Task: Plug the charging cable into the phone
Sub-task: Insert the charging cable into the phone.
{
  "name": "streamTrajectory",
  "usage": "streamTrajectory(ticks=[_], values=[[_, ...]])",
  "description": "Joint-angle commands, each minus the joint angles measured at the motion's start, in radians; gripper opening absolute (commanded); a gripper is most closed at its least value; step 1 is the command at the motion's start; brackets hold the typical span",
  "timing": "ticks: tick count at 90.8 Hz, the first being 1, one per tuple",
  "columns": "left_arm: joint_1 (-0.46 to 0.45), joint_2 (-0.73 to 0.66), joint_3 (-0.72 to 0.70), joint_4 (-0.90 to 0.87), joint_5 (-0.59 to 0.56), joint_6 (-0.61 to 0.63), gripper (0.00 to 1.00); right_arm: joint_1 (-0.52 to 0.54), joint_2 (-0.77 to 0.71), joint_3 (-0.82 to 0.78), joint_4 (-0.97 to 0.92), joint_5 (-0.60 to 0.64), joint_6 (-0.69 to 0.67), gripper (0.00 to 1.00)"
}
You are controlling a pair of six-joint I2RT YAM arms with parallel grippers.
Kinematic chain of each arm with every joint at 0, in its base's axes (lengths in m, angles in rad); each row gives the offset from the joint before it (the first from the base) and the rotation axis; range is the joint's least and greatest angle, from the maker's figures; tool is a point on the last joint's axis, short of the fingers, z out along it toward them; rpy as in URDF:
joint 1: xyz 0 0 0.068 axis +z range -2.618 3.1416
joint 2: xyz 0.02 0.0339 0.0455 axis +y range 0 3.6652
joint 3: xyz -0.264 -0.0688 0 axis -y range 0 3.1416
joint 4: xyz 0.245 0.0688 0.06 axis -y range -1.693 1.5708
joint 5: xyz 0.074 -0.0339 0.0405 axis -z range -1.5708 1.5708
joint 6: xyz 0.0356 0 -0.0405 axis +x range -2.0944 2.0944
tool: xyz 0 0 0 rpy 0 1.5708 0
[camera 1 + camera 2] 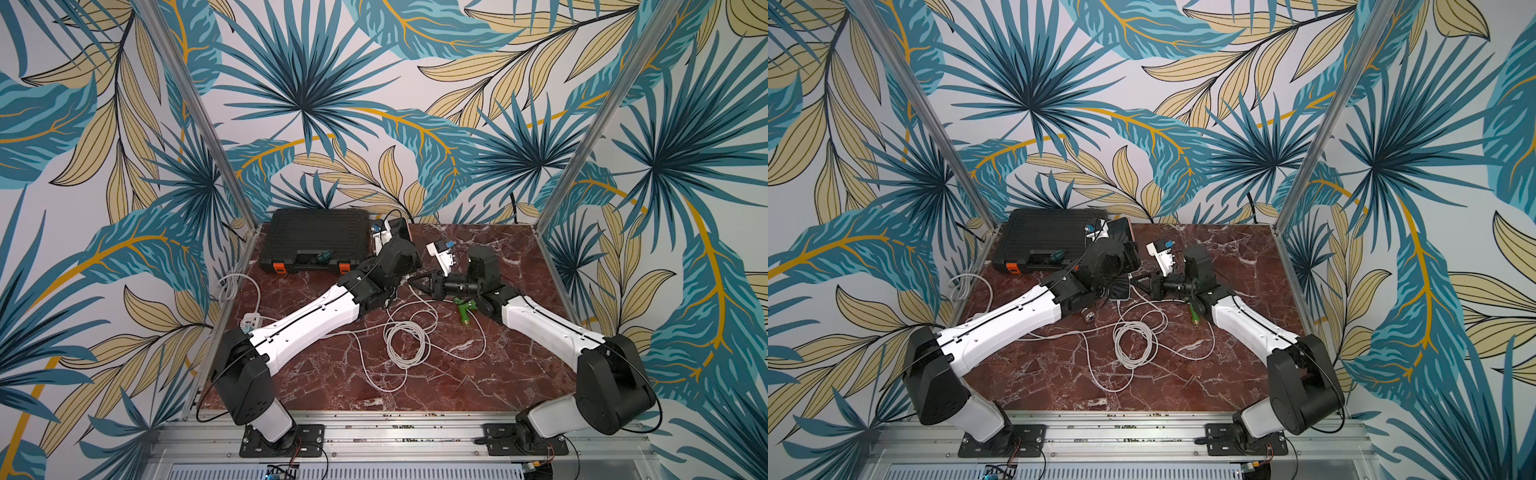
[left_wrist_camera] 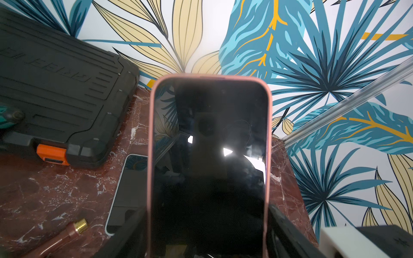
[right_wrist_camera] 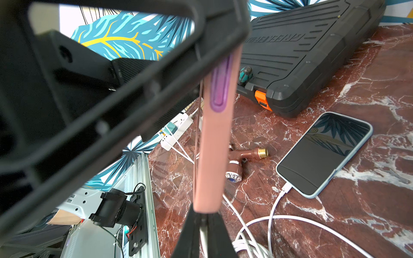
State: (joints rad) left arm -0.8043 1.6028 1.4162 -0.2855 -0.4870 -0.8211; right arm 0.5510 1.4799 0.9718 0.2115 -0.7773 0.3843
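1. In both top views we see the left gripper [image 1: 403, 245] raised at the back of the red-brown marble table [image 1: 457, 374], just beside the black plastic tool case with orange latches [image 1: 316, 237]. The pink-cased phone [image 1: 400, 227] stands up out of it. The right gripper [image 1: 415, 282] reaches in at the phone's lower end. The white charging cable [image 1: 405, 340] lies mostly coiled on the table between the arms.
2. In the left wrist view the black fingers [image 2: 288, 232] stand wide, clamped on the long edges of the pink-cased phone, whose dark screen faces the camera. A second phone with a pale blue rim [image 2: 129, 189] lies flat beneath.
3. In the right wrist view the right gripper's fingers [image 3: 220, 239] are pressed almost together just under the pink phone's bottom end. They pinch a pale sliver that we take for the cable's plug. We cannot tell whether it has entered the port. The second phone has another white cable [image 3: 271, 214] plugged in.
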Motion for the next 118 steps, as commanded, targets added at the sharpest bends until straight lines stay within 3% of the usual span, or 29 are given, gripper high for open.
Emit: streamTrajectory(ticks=[1,118], values=[[-0.036,-0.004,-0.007,-0.159,0.099,-0.035,0.0,-0.019,-0.069,0.002,0.169,0.038,-0.009,0.0],[-0.02,-0.014,0.01,-0.184,0.234,-0.085,0.0,-0.019,-0.005,0.05,0.072,0.076,0.039,0.0]])
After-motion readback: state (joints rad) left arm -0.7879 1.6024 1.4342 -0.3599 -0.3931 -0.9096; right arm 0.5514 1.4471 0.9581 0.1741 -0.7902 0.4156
